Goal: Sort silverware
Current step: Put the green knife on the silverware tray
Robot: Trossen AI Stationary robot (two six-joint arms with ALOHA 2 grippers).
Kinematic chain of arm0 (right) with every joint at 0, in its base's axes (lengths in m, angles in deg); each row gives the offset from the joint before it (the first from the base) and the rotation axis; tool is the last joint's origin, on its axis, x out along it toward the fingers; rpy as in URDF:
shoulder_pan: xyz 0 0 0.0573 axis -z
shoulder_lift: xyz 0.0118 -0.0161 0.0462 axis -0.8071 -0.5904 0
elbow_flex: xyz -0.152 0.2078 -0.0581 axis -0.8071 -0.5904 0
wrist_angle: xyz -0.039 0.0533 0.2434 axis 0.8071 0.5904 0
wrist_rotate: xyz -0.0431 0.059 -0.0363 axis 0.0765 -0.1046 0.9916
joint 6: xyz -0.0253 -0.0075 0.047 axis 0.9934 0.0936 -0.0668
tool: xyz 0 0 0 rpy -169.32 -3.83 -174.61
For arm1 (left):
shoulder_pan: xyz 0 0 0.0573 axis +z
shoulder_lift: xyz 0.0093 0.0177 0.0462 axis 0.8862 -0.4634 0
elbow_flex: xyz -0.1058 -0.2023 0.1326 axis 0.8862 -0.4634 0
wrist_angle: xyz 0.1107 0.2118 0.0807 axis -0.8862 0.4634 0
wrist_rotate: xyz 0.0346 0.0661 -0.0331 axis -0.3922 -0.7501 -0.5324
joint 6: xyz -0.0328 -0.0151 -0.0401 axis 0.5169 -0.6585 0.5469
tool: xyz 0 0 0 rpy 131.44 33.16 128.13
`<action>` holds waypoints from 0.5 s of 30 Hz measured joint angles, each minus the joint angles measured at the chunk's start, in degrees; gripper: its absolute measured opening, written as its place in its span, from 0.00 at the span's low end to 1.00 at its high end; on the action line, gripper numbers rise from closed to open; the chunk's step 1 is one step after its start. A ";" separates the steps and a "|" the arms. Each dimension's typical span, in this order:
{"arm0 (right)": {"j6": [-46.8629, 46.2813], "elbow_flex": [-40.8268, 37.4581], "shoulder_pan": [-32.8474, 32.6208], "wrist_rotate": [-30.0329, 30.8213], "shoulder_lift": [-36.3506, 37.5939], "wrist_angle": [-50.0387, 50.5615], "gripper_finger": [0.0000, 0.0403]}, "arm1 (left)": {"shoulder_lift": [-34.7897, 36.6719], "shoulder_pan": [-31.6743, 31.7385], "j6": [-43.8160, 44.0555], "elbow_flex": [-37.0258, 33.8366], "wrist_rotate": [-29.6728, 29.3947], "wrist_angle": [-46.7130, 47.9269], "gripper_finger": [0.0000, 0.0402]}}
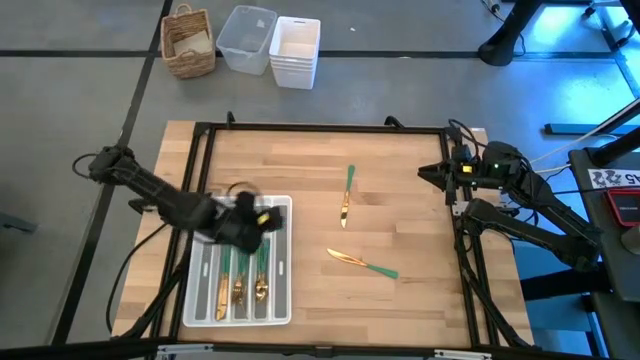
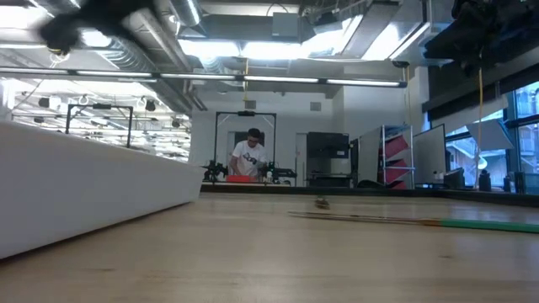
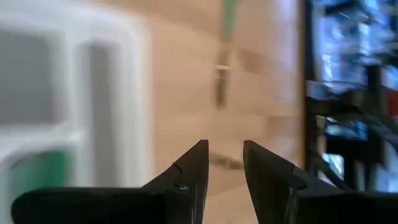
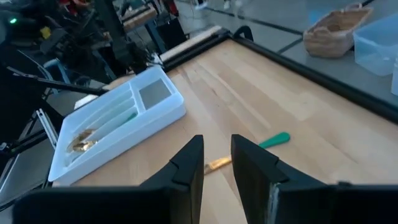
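White tray (image 1: pixel 283 205) holds sorted silverware (image 1: pixel 240 285), handles all one way. Two knives (image 1: pixel 345 196) (image 1: pixel 362 263) lie loose on table (image 1: pixel 400 220). Left gripper (image 1: pixel 252 222) above tray, fingers parted, grasping nothing. Right gripper (image 4: pixel 216 163) waits at table edge, fingers parted, nothing between.

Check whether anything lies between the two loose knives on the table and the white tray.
Nothing visible does. Bare wood separates both knives from the tray. The left gripper hovers over the tray's far end, empty; the right gripper waits at the table's right edge.
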 joint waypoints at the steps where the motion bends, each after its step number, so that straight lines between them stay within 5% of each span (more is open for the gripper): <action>1: -0.03 0.00 0.00 0.07 0.00 -0.65 0.21 | -0.35 2.68 -6.24 0.00 0.90 -4.18 0.23; 8: -3.28 0.02 0.00 1.03 -0.07 -4.19 0.21 | -4.85 19.51 -42.55 -0.07 10.94 -37.20 0.23; 15: -3.09 0.02 0.00 1.05 -0.09 -4.19 0.21 | -14.37 29.41 -47.64 2.11 24.74 -50.57 0.23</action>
